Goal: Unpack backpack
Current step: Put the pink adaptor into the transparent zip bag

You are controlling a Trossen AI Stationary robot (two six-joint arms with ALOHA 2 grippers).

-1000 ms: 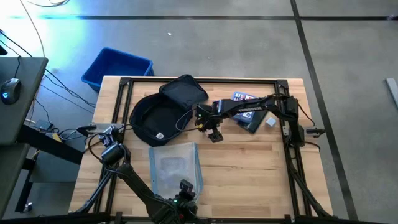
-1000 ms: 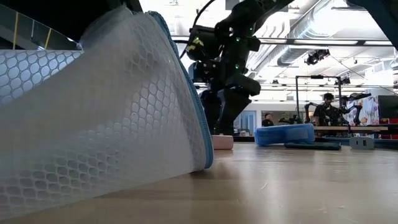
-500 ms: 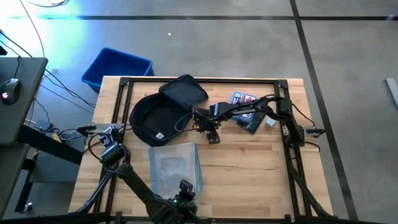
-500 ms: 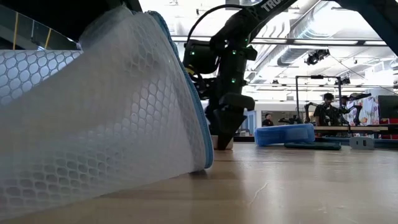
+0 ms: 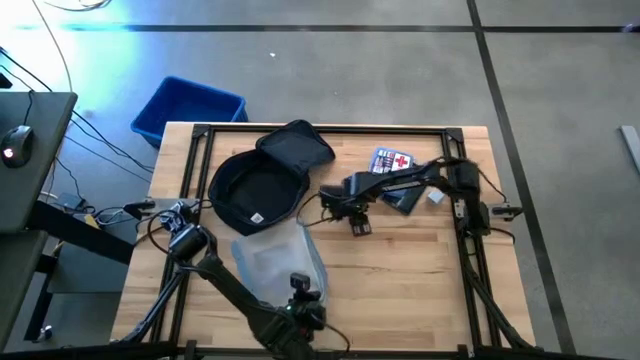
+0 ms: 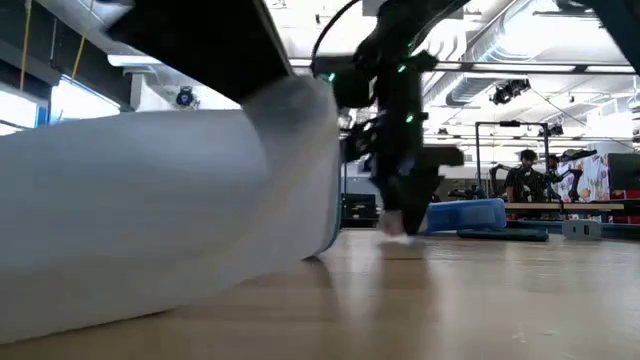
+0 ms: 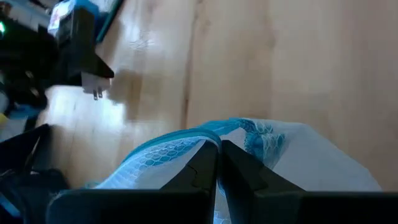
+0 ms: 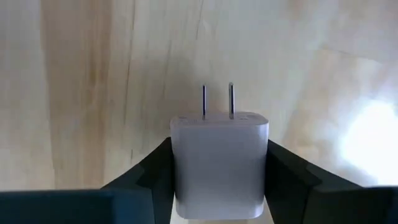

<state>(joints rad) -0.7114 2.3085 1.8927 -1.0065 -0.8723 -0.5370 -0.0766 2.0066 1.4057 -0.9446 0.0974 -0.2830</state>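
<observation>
Wooden table is taking up most of the overhead shot, and everything else is sitting somewhere around the backpack, so I'm using that as the anchor. It's lying flat on the far left part of the tabletop, unzipped, with its flap folded back and the black lining showing, plus a little pale logo tag at its near edge.

Just off the table, beyond the backpack's far-left corner, a blue plastic bin is sitting on the floor. Right in front of the backpack's near edge, a pale mesh pouch with blue trim is lying on the wood. The left gripper is pinching the edge of that pouch with its fingers pressed tight together, well toward the front of the table from the backpack.

Over to the backpack's right, a first-aid kit with a red cross is lying near the far edge, with a dark flat item beside it, mostly under the right arm.

The right gripper is hovering just right of the backpack, over bare wood, and it's clamping a small white charger plug between its fingers, prongs pointing away from the wrist.

Way back in the room, a person is standing by some benches.
</observation>
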